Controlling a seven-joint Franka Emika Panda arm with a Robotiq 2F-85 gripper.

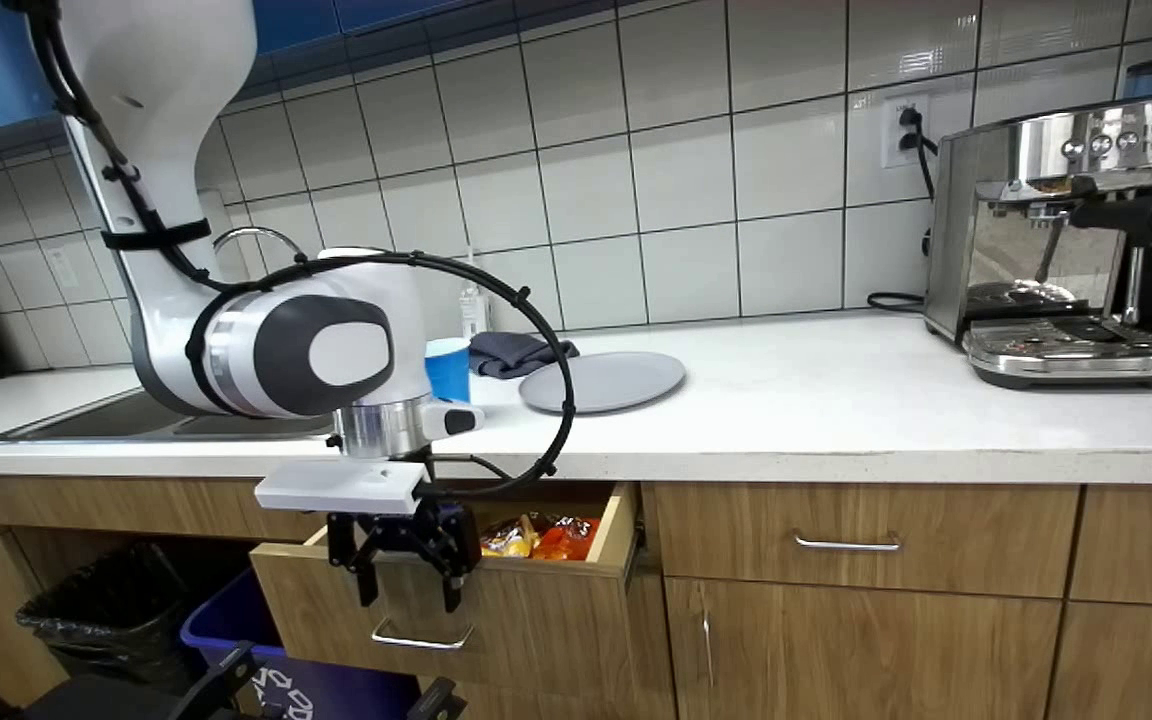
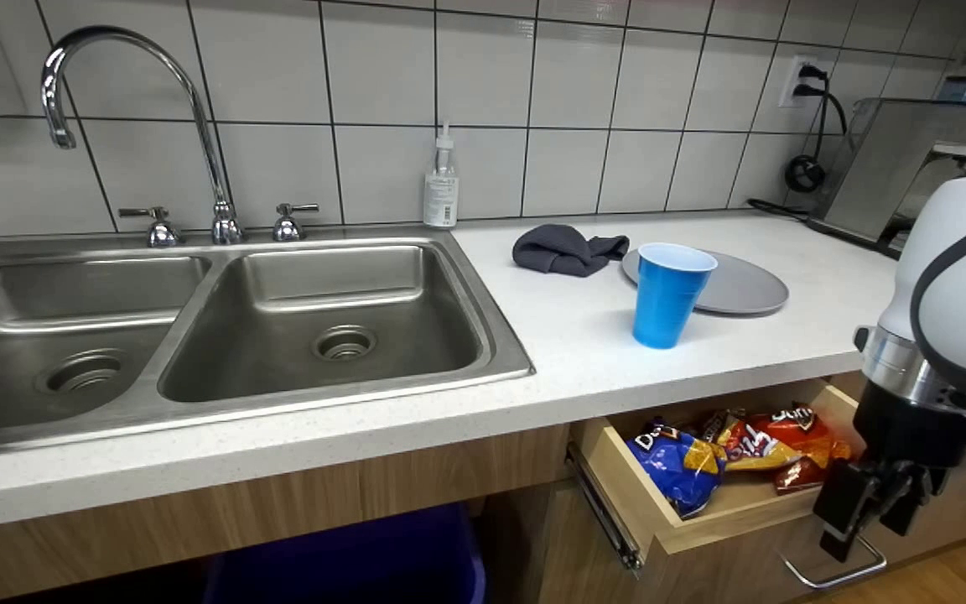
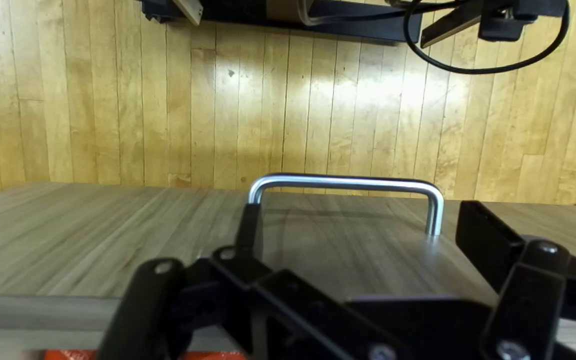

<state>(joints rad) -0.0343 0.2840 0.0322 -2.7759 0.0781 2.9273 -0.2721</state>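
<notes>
In an exterior view, the claw [image 1: 410, 592] points downward, its jaws spread wide, at the front of the pulled-out drawer [image 1: 546, 625] and just above its metal handle [image 1: 423, 643]. The drawer, below the tabletop [image 1: 836, 400], holds snack bags [image 1: 568, 540]. On the tabletop a grey plate [image 1: 604, 382] lies near a blue cup [image 1: 448, 372], while a coffee machine [image 1: 1016, 250] stands well apart from both. Again in an exterior view, a blue bag [image 2: 676, 470] lies beside red and orange ones inside the drawer; a double sink [image 2: 332, 273] is set into the tabletop, and a dark cloth [image 2: 563, 250] lies beside the plate. In the wrist view, the handle appears between the spread fingers [image 3: 488, 240], one fingertip overlapping its left end; whether they touch cannot be told. Wooden floor [image 3: 268, 115] shows past the drawer.
</notes>
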